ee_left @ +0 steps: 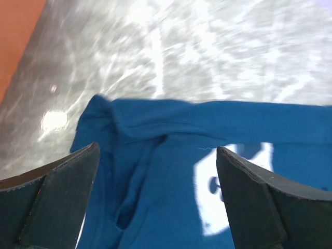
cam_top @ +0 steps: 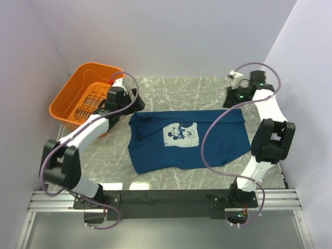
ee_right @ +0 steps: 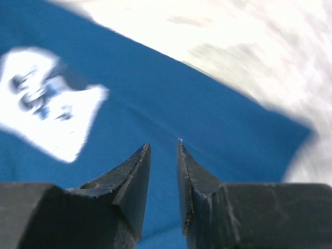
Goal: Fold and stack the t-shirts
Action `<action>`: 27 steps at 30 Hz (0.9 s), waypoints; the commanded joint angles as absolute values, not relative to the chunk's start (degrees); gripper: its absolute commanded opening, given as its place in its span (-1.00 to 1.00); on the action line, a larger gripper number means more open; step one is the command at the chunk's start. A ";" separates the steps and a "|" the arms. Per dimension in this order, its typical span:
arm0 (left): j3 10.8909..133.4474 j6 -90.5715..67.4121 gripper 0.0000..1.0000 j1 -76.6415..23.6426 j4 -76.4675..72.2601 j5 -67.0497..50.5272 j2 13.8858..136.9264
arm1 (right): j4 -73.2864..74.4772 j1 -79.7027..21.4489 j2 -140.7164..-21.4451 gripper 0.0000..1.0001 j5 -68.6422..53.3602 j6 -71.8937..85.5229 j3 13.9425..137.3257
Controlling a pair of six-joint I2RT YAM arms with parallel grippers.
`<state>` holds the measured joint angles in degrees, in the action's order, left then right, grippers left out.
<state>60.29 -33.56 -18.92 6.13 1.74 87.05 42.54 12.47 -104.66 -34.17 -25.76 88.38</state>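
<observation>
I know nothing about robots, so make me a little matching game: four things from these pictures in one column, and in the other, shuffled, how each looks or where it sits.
Things:
1. t-shirt
2. basket
3. left gripper
4. right gripper

Descriptions:
A. orange, at the far left, beside the left arm
B. fingers spread wide, over the shirt's corner
C. dark blue, lying spread out with its print facing up
D. fingers only a narrow gap apart, nothing between them

Pairs: 1-C, 2-A, 3-B, 4-D

My black left gripper hangs with jaws spread wide; my black right gripper shows only a narrow gap.
</observation>
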 commanded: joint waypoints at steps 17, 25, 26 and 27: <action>41.86 -15.30 0.99 -18.02 14.33 9.21 46.42 | 39.65 -34.70 -106.43 0.07 -34.64 -66.35 89.65; 42.10 -14.85 0.99 -17.75 14.68 8.62 43.85 | 42.98 -38.58 -119.17 0.06 -26.55 -76.19 104.31; 42.27 -14.85 0.99 -17.75 14.76 8.44 44.03 | 43.33 -38.93 -120.48 0.06 -24.98 -76.46 107.46; 42.28 -14.77 0.99 -17.75 14.77 8.35 44.12 | 43.59 -39.46 -123.11 0.06 -24.27 -76.38 108.97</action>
<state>41.45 -16.45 -17.98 15.79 8.25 43.97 42.63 -38.68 -119.87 -29.23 -72.73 102.59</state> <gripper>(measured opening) 0.994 0.531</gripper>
